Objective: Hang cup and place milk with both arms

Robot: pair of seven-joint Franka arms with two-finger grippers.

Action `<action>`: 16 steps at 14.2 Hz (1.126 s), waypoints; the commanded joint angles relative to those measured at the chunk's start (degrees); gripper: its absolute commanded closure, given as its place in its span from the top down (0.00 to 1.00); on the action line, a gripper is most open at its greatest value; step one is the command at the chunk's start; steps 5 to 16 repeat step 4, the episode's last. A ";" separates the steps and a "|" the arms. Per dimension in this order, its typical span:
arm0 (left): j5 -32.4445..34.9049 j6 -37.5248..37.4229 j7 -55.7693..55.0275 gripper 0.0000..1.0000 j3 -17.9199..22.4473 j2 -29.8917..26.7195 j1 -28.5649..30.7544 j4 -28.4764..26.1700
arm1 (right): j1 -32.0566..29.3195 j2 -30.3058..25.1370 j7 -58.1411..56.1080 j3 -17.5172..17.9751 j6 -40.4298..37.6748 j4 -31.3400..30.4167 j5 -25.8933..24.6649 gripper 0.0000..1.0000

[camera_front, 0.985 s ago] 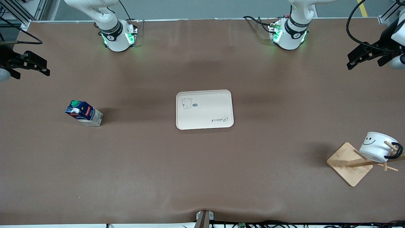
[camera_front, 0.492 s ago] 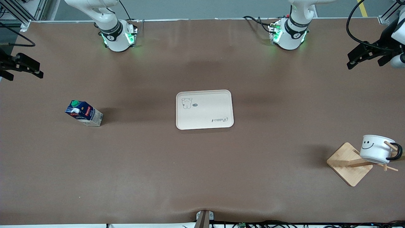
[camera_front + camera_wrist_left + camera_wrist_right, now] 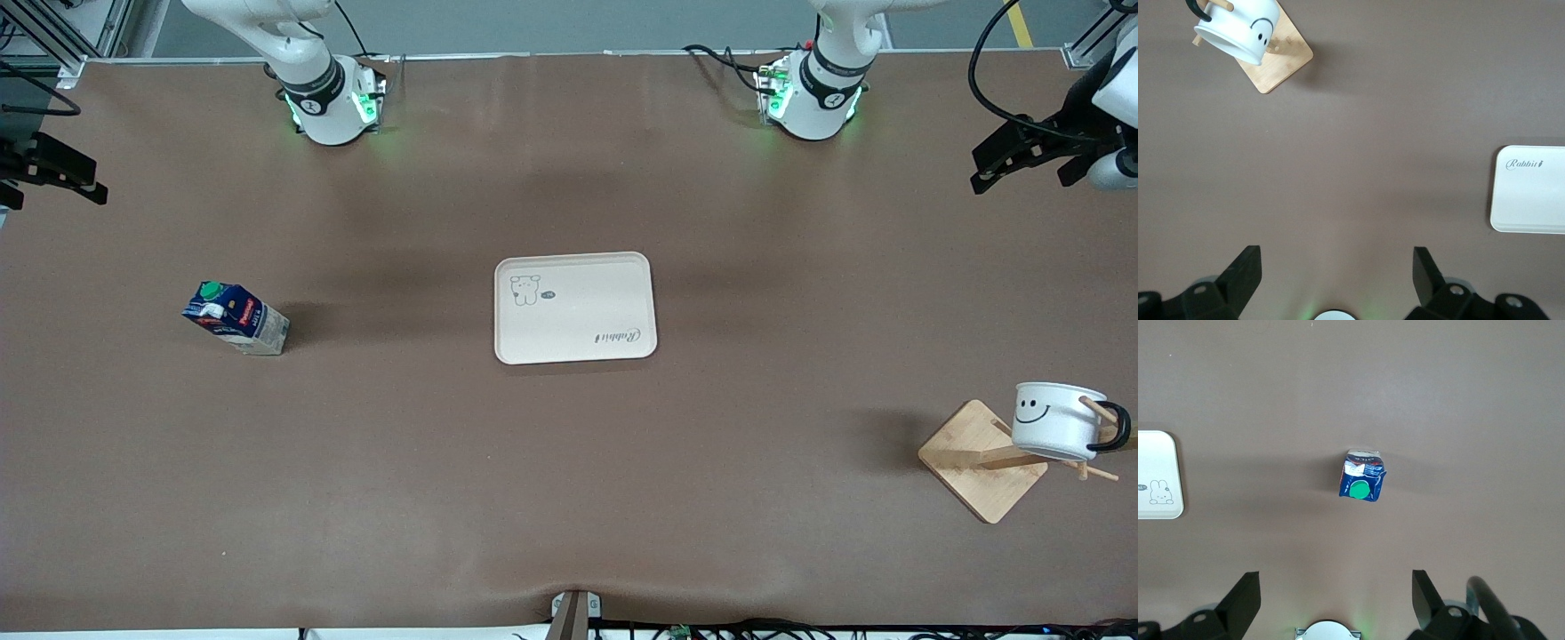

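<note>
The white cup point(image 3: 1054, 420) with the smiley face hangs by its black handle on a peg of the wooden rack point(image 3: 985, 459) at the left arm's end of the table; it also shows in the left wrist view point(image 3: 1238, 31). The milk point(image 3: 236, 317) stands on the table toward the right arm's end and shows in the right wrist view point(image 3: 1361, 481). My left gripper point(image 3: 1000, 167) is open and empty, high over the table's edge at its end. My right gripper point(image 3: 76, 178) is open and empty, high over the edge at its end.
A cream tray point(image 3: 574, 308) with a small animal drawing lies in the middle of the table, its corner showing in the left wrist view point(image 3: 1530, 190) and the right wrist view point(image 3: 1159, 475). The arm bases glow green along the table's edge farthest from the front camera.
The hanging cup has swung from tilted to nearly level on its peg. My right gripper has drawn slightly outward, away from the table's middle.
</note>
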 commanded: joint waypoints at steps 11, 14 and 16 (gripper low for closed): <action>-0.99 -0.64 0.76 1.00 -0.69 -0.49 0.50 0.35 | -0.20 -0.15 -0.77 0.77 -0.84 0.30 -0.80 1.00; -0.99 -0.64 0.76 1.00 -0.69 -0.49 0.50 0.35 | -0.20 -0.15 -0.77 0.77 -0.84 0.30 -0.80 1.00; -0.99 -0.64 0.76 1.00 -0.69 -0.49 0.50 0.35 | -0.20 -0.15 -0.77 0.77 -0.84 0.30 -0.80 1.00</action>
